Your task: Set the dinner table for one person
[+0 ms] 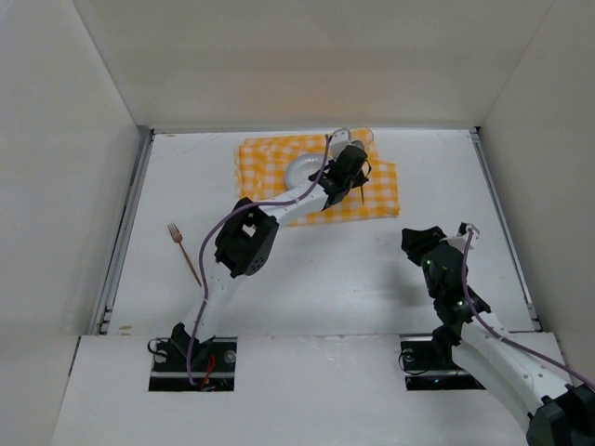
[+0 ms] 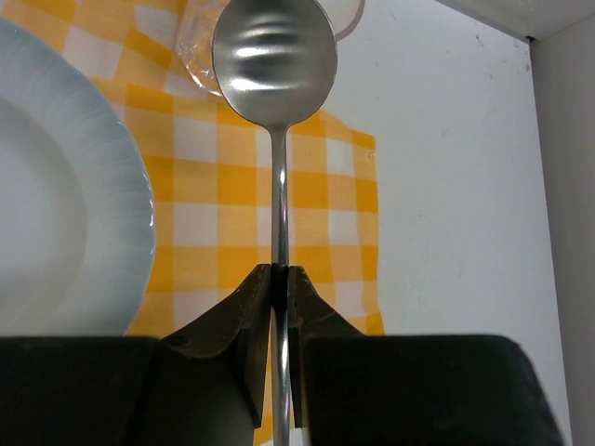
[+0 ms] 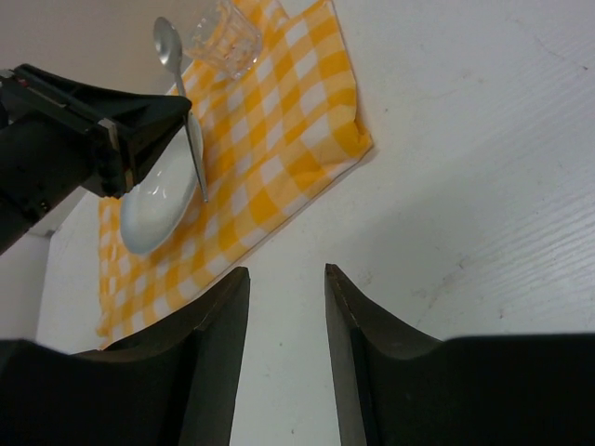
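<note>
An orange-and-white checked cloth (image 1: 381, 190) lies at the back of the white dinner table (image 1: 316, 279). A white plate (image 1: 305, 171) sits on it, with a clear glass (image 3: 223, 37) at the cloth's far edge. My left gripper (image 1: 353, 177) is shut on a metal spoon (image 2: 275, 65), held by its handle above the cloth, just right of the plate (image 2: 56, 204). The spoon's bowl points toward the glass. My right gripper (image 3: 286, 279) is open and empty above bare table, right of the cloth. A copper fork (image 1: 184, 253) lies on the table at the left.
Thin metal rails (image 1: 125, 223) run along the table's side edges. White walls enclose the back and sides. The left arm (image 1: 246, 243) stretches diagonally across the table's middle toward the cloth.
</note>
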Robot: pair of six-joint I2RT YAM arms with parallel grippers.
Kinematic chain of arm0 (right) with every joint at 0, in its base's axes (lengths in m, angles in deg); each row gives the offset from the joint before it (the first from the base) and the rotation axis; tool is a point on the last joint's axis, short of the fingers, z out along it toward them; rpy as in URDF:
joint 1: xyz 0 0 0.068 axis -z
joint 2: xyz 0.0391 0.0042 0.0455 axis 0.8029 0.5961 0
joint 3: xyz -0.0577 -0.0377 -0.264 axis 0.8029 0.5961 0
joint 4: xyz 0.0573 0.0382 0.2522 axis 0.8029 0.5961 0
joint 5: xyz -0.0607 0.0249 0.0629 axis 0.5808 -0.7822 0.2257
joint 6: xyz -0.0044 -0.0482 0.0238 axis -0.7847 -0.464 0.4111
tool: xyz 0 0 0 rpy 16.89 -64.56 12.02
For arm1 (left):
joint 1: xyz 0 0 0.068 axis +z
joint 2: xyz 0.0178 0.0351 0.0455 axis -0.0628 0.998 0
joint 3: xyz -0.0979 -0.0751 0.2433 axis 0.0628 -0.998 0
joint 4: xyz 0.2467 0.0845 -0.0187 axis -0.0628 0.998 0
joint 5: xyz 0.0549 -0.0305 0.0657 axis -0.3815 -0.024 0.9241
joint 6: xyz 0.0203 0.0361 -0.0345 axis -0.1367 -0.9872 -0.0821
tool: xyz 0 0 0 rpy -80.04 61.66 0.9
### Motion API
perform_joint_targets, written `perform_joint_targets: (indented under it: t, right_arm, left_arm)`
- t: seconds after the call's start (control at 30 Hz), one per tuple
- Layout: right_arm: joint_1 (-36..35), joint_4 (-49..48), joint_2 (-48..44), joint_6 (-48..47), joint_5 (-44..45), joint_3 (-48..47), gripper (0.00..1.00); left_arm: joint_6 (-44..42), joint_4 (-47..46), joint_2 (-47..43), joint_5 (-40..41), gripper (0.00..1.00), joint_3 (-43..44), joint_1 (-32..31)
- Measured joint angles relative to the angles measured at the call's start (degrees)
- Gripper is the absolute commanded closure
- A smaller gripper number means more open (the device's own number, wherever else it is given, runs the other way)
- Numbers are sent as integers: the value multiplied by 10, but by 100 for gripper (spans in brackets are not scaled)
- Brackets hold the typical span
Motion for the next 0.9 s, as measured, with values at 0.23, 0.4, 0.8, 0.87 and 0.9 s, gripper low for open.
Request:
perform_joint_targets:
  t: [0.23, 0.4, 0.8, 0.87, 0.9]
  right_arm:
    - [0, -1, 0, 0, -8, 0, 55]
    - [0, -7, 21, 0, -16, 0, 55]
    - [0, -18, 36, 0, -26, 0, 53]
    - [0, -18, 36, 0, -27, 0, 52]
    - [0, -18, 36, 0, -28, 0, 52]
  left_arm:
    - [25, 4, 30, 1, 99, 4, 1]
    - [38, 4, 49, 7, 99, 11, 1]
    - [40, 7, 80, 8, 82, 28, 5]
    - [40, 4, 80, 13, 76, 21, 5]
    - [40, 3, 80, 16, 73, 16, 5]
